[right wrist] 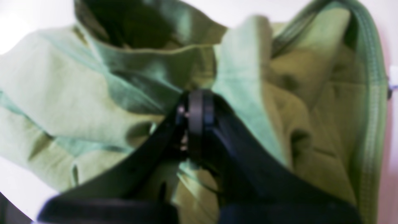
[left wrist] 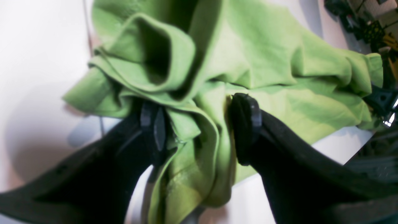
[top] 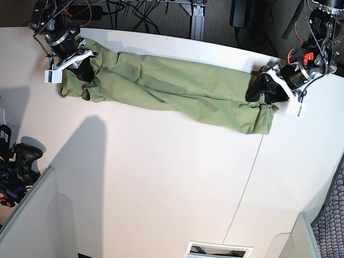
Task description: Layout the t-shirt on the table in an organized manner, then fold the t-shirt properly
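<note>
Shirt point(top: 172, 88) stretched as a long band across the desk's point(top: 161, 177) far side, right tool point(right wrist: 196, 109) clenched on one end, left tool point(left wrist: 199, 130) straddling a fold at the other, pads apart.

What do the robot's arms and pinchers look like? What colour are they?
Both are mostly black. The left gripper has two thick curved black fingers ending in rounded black pads. The right gripper has the same black fingers and round pads. From above, each wrist carries a white bracket, and red and black cables run along the arms.
</note>
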`<action>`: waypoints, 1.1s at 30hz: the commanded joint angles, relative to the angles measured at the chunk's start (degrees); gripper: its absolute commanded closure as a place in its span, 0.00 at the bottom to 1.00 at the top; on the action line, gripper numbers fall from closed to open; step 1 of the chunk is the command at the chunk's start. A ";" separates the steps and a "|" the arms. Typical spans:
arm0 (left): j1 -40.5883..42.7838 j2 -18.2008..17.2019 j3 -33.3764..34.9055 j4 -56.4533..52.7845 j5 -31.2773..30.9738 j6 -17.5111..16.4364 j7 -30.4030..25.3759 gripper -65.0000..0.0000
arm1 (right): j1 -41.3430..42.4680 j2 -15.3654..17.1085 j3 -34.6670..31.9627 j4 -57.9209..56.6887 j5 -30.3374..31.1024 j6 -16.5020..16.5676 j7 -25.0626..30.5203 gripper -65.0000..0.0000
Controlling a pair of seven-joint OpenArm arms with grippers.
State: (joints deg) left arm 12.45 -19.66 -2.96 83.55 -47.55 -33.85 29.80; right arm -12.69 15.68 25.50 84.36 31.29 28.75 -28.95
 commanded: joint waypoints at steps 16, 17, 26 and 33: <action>-1.99 -0.37 -7.89 0.50 -0.48 0.20 0.24 0.39 | 0.11 0.66 0.26 0.48 -0.35 0.20 -0.44 1.00; -1.99 -0.42 -8.66 0.50 -0.48 0.20 0.26 0.39 | 0.11 0.66 0.26 0.48 -0.33 0.20 -0.44 1.00; -2.03 -0.52 -9.62 0.50 0.00 0.20 0.07 0.39 | 0.11 0.63 0.26 0.48 -0.33 0.20 -0.48 1.00; -4.96 -0.48 -9.33 -1.11 0.00 0.22 0.02 0.39 | 0.09 0.63 0.26 0.48 -0.26 0.20 -0.87 1.00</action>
State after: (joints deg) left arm 8.19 -19.53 -12.05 81.78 -46.65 -33.41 31.03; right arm -12.69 15.68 25.47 84.36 31.29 28.75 -28.97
